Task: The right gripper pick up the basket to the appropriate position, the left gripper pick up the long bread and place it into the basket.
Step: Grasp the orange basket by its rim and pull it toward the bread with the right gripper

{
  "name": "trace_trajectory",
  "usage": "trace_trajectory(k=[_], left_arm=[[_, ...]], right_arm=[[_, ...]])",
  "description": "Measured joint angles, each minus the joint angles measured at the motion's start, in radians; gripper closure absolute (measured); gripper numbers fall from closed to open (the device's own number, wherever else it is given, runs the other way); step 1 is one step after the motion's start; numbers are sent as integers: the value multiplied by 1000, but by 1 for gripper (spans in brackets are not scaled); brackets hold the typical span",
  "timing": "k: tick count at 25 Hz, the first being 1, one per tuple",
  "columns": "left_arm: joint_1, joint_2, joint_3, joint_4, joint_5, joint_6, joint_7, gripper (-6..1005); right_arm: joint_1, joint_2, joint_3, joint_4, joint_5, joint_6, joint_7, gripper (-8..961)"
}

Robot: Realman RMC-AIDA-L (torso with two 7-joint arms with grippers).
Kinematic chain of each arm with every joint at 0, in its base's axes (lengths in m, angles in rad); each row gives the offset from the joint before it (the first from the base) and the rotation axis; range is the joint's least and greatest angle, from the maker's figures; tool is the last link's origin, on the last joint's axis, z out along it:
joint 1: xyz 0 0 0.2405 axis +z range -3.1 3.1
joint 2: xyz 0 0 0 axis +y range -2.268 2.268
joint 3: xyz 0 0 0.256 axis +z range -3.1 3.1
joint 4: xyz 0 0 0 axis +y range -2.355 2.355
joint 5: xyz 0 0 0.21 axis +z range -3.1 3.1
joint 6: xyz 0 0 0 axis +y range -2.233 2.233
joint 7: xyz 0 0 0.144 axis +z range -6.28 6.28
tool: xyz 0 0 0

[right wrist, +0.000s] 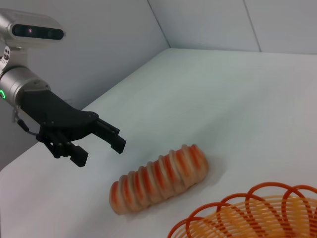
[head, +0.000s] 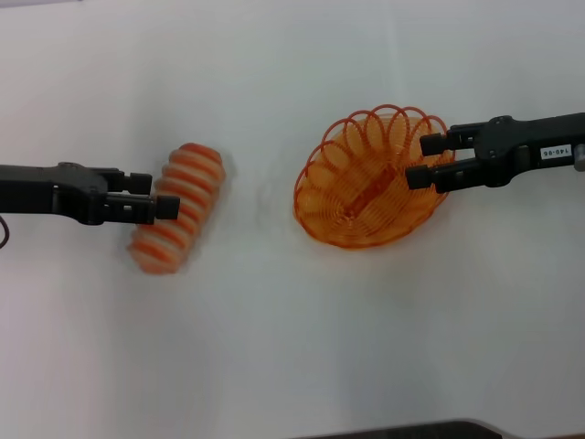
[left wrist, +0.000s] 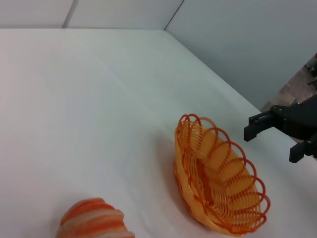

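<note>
My spread right gripper (head: 427,159) hovers above the oval orange wire basket's (head: 366,183) rim for lifting; my spread left gripper (head: 157,195) (empty) flanks the striped orange-and-cream long bread (head: 178,208).

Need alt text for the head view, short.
On a white table, the left gripper, open, sits beside the long bread lying flat. The right gripper, open, is above the rim of the basket, which holds no bread.
</note>
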Motion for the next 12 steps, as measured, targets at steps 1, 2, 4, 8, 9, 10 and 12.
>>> trace_trajectory(k=[1, 2, 4, 8, 9, 10, 12], left_arm=[[-1, 0, 0, 0, 0, -1, 0, 157], [-1, 0, 0, 0, 0, -1, 0, 157], [-2, 0, 0, 0, 0, -1, 0, 157], [-3, 0, 0, 0, 0, -1, 0, 157], [-4, 0, 0, 0, -1, -1, 0, 157], [-4, 0, 0, 0, -2, -1, 0, 157], [-6, 0, 0, 0, -5, -1, 0, 157]], right_arm=[[2, 0, 1, 0, 3, 2, 1, 94], [2, 0, 1, 0, 3, 2, 1, 94], [8, 0, 7, -3, 9, 5, 5, 95], [30, -7, 22, -21, 43, 58, 73, 96], [39, -12, 21, -28, 47, 74, 97, 97], [50, -20, 16, -36, 45, 87, 126, 97], [81, -38, 1, -57, 23, 101, 185, 97]])
